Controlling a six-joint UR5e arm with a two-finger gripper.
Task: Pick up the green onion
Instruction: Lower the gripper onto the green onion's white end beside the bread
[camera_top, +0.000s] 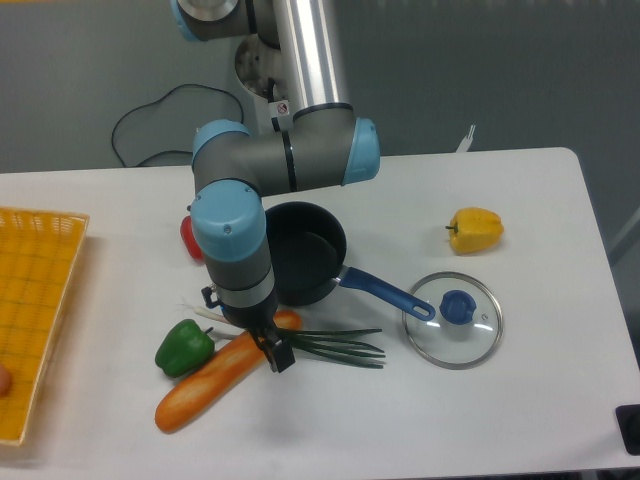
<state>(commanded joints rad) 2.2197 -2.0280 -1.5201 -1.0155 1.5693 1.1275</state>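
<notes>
The claw (272, 352) sits low over the green onion (330, 345) where it crosses the baguette (215, 381), positioned to pinch the stalk, and it is fully open

A white table (520, 400) carries everything. At its left edge sits a yellow basket (35, 300). Near the middle a baguette (205, 385) lies at a slant, with a green pepper (183, 347) just beside its left side and a green onion (335, 345) lying across its upper end. Behind them stand a black pan (310, 262) with a blue handle and a red pepper (188, 238). To the right lie a glass lid (455, 320) and a yellow pepper (475, 230).
</notes>
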